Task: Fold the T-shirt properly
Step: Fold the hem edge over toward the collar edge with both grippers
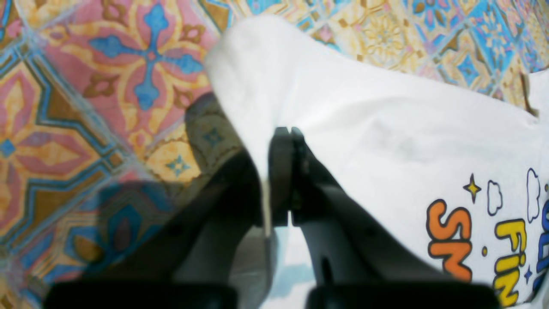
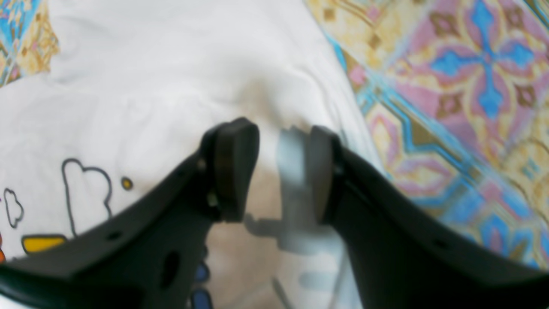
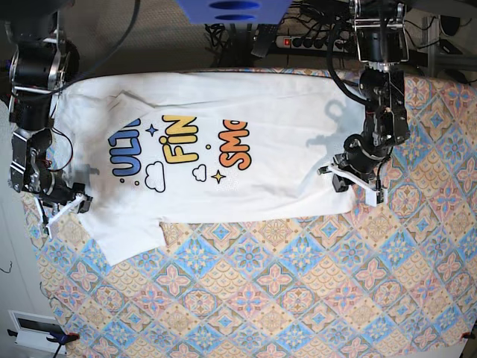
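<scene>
At three o'clock my left gripper [image 3: 349, 179] pinches the T-shirt [image 3: 246, 112] hem; right gripper [image 3: 65, 200] spread; folding under way.

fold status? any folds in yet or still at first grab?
Done: one fold, the far side in over the ends of the printed words; the T-shirt lies print-up on the patterned tablecloth. In hand: the left gripper is shut, pinching the shirt's edge and lifting it; the right gripper is open over the fabric at the other end, not gripping. Left: the rest of the folding.
</scene>
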`<move>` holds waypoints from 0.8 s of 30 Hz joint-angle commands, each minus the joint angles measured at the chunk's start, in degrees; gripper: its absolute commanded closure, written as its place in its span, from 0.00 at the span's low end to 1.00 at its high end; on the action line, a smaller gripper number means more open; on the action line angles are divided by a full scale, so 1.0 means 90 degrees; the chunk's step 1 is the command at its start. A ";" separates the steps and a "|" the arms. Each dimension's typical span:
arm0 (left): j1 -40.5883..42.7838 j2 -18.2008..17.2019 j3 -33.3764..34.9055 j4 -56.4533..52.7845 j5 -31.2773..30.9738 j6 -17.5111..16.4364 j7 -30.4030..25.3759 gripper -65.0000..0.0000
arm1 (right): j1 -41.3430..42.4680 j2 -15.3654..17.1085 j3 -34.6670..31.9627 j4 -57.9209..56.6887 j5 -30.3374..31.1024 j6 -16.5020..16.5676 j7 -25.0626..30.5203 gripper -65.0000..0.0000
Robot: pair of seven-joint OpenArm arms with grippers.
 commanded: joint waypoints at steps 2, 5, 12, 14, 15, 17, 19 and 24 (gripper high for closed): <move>0.0120 -0.0047 -0.0018 0.0329 -0.0055 -0.0044 -0.0100 1.00 | 0.0338 0.0221 -0.0243 -0.0239 0.0053 0.0029 0.0402 0.64; 0.0266 -0.0047 -0.0028 0.0563 -0.0055 -0.0044 -0.0090 1.00 | 0.0533 0.0221 -0.0545 -0.0611 0.0043 0.0029 0.0754 0.64; 0.0608 -0.0047 -0.0038 0.1042 -0.0065 -0.0044 -0.0090 1.00 | 0.0846 0.0192 -0.0643 -0.1333 -0.1158 0.0029 0.1545 0.64; 0.0647 -0.0047 -0.0155 0.1071 -0.0065 -0.0044 -0.0090 1.00 | 0.0855 0.0192 -0.0643 -0.1480 -0.1373 0.0029 0.1750 0.64; 0.0657 -0.0047 -0.0224 0.1071 -0.0075 -0.0044 -0.0090 1.00 | 0.0865 0.0192 -0.0643 -0.1578 -0.1471 0.0029 0.1848 0.64; 0.0725 -0.0047 -0.0302 0.1071 -0.0085 -0.0044 -0.0090 1.00 | 0.0875 0.0192 -0.0643 -0.1783 -0.1588 0.0029 0.2043 0.64; 0.0745 -0.0047 -0.0331 0.1101 -0.0085 -0.0054 -0.0090 1.00 | 0.0875 0.0192 -0.0643 -0.1959 -0.1637 0.0029 0.2239 0.64; 0.0852 -0.0047 -0.0341 0.1257 -0.0085 -0.0054 -0.0090 1.00 | 0.0846 0.0192 -0.0682 -0.2212 -0.1637 0.0029 0.2502 0.64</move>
